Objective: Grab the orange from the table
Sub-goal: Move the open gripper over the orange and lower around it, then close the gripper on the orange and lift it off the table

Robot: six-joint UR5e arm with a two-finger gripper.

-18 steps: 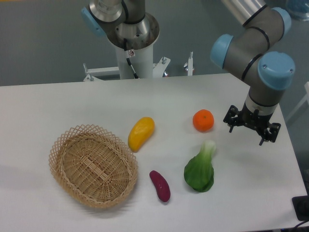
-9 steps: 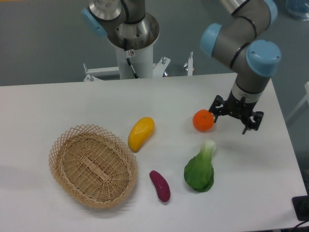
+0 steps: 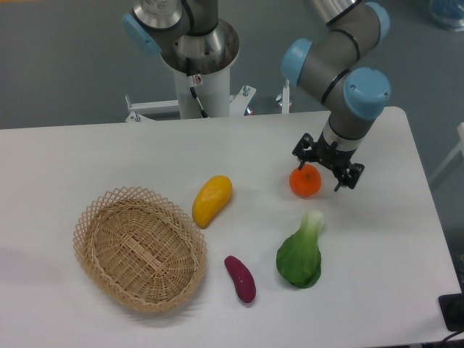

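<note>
One small round bright-orange orange [image 3: 305,181] sits on the flat white table [image 3: 87,156], just below and slightly left of the black two-finger gripper [image 3: 328,165], whose fingers are spread wide, holding nothing, nearly overhead.

Just one fixed cam, up high in front of the table [image 3: 109,145], angled down, facing the arm's base, tabletop cut off at the frame's left edge.

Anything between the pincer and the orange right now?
Nothing: in the fixed camera view the pincer hangs open just above the orange, overlapping its top edge.
</note>
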